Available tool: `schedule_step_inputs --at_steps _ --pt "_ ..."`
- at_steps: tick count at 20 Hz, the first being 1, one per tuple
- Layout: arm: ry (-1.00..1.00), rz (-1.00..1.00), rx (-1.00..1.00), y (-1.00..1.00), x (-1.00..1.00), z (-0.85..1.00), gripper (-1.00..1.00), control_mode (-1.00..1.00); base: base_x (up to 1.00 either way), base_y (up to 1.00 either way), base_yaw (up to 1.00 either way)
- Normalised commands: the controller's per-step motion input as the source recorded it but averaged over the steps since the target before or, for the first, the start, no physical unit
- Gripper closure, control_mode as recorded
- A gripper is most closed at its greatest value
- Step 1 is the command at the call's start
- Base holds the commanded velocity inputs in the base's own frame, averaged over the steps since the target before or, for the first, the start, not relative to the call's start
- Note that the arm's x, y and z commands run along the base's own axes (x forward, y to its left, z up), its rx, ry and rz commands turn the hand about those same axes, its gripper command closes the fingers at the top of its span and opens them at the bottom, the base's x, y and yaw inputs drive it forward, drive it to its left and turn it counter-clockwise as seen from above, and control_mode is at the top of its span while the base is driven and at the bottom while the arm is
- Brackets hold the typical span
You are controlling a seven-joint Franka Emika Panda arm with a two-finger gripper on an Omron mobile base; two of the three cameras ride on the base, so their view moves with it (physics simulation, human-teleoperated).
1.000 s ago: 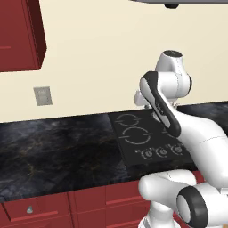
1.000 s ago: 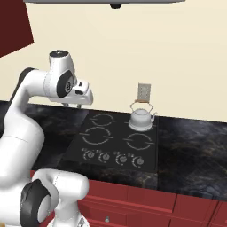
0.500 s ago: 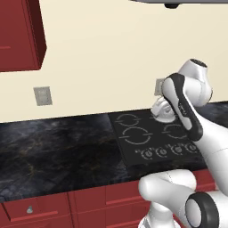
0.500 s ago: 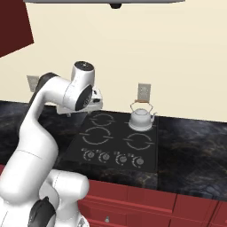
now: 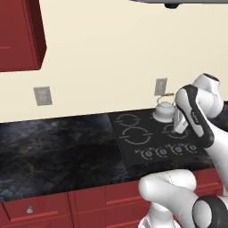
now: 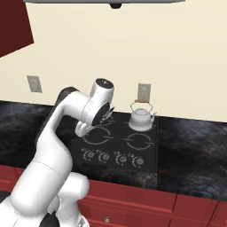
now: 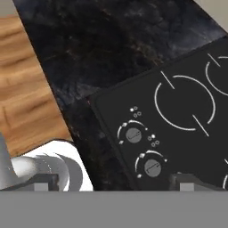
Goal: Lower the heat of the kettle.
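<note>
Squat shiny pale kettle, orange-brown handle

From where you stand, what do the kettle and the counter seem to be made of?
The kettle looks like polished metal: pale grey and shiny, its thin handle partly orange-brown, perhaps wood. The counter looks like dark polished stone: black with pale marbled veins.

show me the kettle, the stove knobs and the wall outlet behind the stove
kettle point(image 6: 141, 119): right base view, on its rounded body
stove knobs point(image 6: 104, 156): right base view, on the second knob from the left
wall outlet point(image 6: 143, 91): right base view, on the plate's middle
</note>
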Motion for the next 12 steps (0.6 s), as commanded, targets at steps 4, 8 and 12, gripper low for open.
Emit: schedule_step_inputs --at_steps 4,8,12 --pt "-0.01 0.68 -0.06 -0.58 0.05 -0.55 -1.00 -1.00 0.00 0.00 0.00" --pt "-0.06 0.68 -0.14 -0.43 0.13 -0.61 -1.00 -1.00 0.00 0.00 0.00" --pt "-0.01 0.64 -0.17 -0.24 0.21 -0.70 -1.00 -1.00 0.00 0.00 0.00"
